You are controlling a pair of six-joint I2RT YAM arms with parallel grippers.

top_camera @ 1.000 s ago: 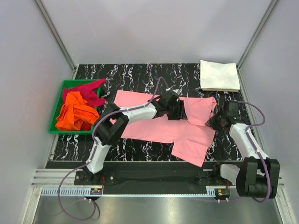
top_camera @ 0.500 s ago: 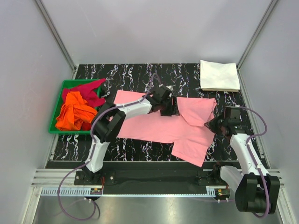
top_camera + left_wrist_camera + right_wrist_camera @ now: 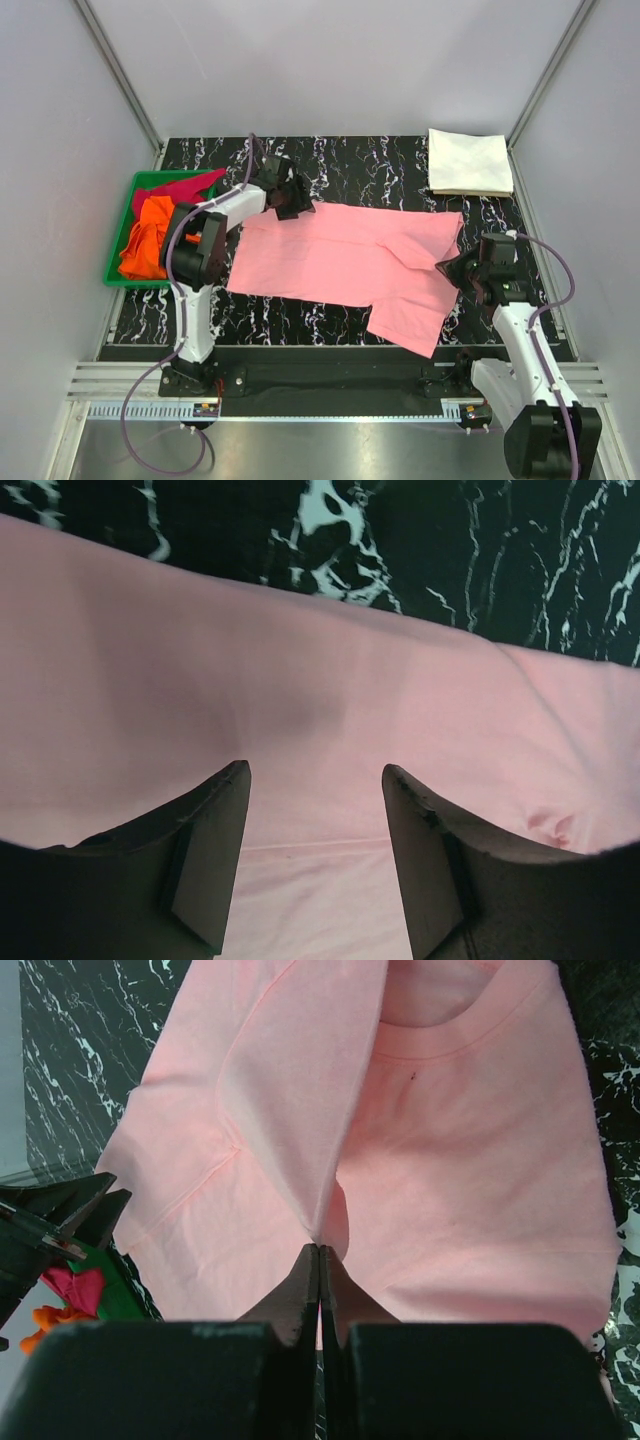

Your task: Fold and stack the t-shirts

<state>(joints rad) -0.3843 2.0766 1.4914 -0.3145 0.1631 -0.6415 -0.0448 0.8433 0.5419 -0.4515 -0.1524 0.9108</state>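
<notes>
The light pink t-shirt [image 3: 340, 262] lies spread across the middle of the table. My left gripper [image 3: 296, 204] is open and empty over the shirt's far left corner; pink cloth [image 3: 300, 710] fills its wrist view between the fingers [image 3: 215, 840]. My right gripper [image 3: 452, 268] is shut on a raised fold of the pink t-shirt [image 3: 330, 1140] at its right side. A folded white t-shirt [image 3: 469, 162] lies at the far right corner. The bright orange t-shirt [image 3: 160, 240] and the dark magenta-red t-shirt [image 3: 190, 195] lie crumpled in the tray.
A green plastic tray [image 3: 120, 275] stands at the table's left edge. The black marbled table [image 3: 380, 165] ends at grey walls on three sides. A sleeve of the pink shirt hangs toward the front edge [image 3: 410, 325].
My left gripper has moved from the shirt's middle to its far left corner, smoothing the cloth out flat. My right gripper has risen slightly, nearly in place, still holding the fold.
</notes>
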